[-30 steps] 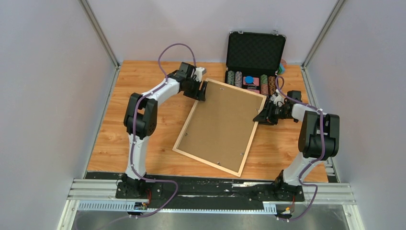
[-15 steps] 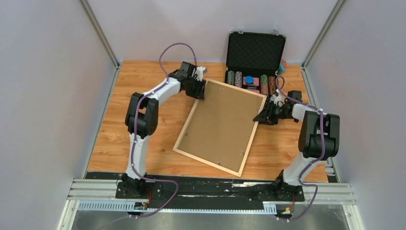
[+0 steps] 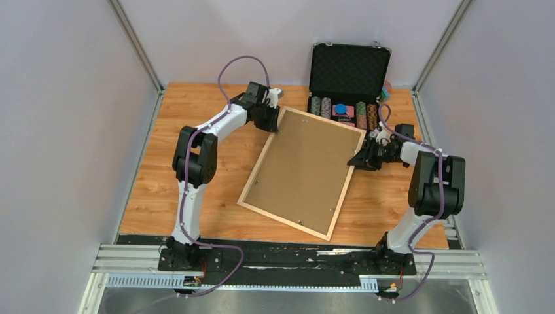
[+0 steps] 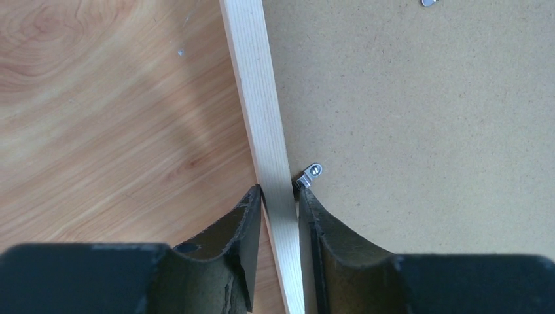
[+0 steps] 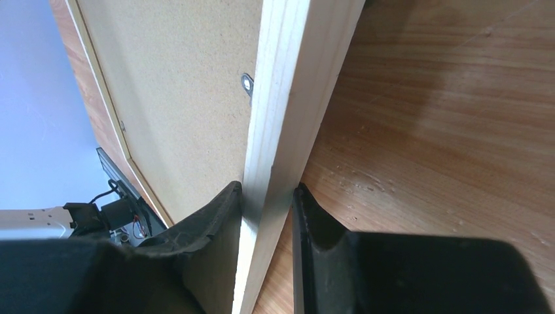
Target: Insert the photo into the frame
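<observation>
Frame (image 4: 256,98) is pinched by left claw (image 4: 279,193), right claw (image 5: 268,190).

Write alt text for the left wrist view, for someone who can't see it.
The left gripper straddles one light-wood rail of the frame, a finger either side, pads at or nearly touching it. Brown backing board fills the right, with a metal clip by one finger; wooden table on the left.

Robotics lab test cell, plain pale walls (image 3: 65,131) on three sides, aluminium posts (image 3: 136,46) in the corners, two white robot arms (image 3: 222,121) trailing purple cables (image 3: 226,69), bolted to a metal rail (image 3: 131,261) at the near edge of a wood-grain worktop (image 3: 163,190)
</observation>
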Controlling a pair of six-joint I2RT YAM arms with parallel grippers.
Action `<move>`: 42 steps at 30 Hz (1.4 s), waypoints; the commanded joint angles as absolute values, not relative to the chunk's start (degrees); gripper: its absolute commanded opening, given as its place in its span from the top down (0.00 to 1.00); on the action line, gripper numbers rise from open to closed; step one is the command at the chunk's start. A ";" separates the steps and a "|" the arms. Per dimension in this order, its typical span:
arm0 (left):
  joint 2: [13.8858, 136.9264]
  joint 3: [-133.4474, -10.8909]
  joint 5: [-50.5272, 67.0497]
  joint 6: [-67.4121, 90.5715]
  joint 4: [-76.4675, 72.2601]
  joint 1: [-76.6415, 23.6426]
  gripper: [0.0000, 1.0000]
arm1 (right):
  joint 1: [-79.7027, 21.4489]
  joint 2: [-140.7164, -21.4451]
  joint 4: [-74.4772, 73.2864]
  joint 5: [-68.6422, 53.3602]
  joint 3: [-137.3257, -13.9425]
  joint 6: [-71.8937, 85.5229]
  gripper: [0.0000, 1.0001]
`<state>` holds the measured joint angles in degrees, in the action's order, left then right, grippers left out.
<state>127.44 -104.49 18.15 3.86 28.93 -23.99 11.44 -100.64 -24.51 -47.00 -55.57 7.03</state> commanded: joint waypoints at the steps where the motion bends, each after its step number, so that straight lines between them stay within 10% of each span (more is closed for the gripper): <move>1: 128.55 -106.83 18.20 2.21 27.52 -24.34 0.68 | 11.69 -98.61 -21.73 -49.31 -57.22 5.10 0.96; 11: 128.18 -107.62 19.26 2.52 27.64 -24.26 0.84 | 11.82 -98.71 -21.77 -49.48 -57.22 5.10 0.96; 23: 125.31 -106.46 24.45 6.61 30.65 -22.21 0.30 | 12.02 -98.71 -21.76 -49.82 -57.22 5.01 0.97; 42: 100.17 -74.01 23.15 -7.59 35.88 -21.62 0.25 | 12.48 -97.77 -21.73 -50.45 -57.32 4.67 0.97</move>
<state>104.90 -78.35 23.42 -3.49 34.98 -21.63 12.10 -100.62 -24.51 -47.22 -55.57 6.79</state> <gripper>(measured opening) 0.750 0.286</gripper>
